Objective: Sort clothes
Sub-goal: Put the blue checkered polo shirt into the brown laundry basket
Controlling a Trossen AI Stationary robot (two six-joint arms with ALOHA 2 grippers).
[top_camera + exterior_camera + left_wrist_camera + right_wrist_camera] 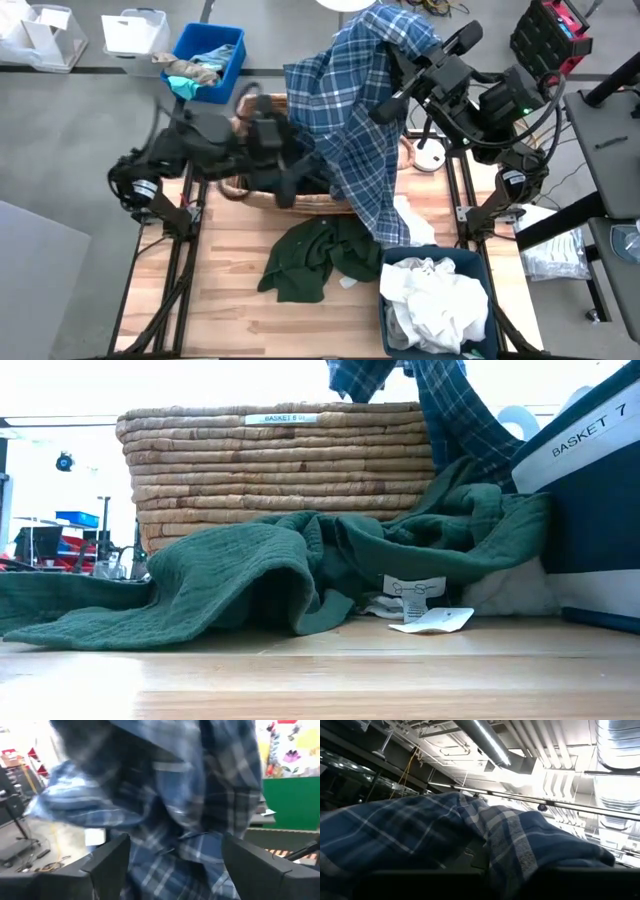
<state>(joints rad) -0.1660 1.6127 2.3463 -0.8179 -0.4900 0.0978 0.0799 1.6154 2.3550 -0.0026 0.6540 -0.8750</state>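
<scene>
Plaid shirt (pixel 360 120) hangs raised over the wicker basket (pixel 262 190), draped across the right gripper (pixel 392 45), which is shut on the cloth, holding it up. Left gripper (pixel 175 865), fingers spread apart, faces the hanging plaid. Green garment (pixel 315 257) lies on the table (pixel 230 310) beside the blue bin (pixel 480 262) of white clothes (pixel 435 300).

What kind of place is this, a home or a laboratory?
Probably a robotics laboratory or workshop: exposed ducts cross the ceiling, the wicker basket and blue bin carry number labels, and storage bins stand around the table.
</scene>
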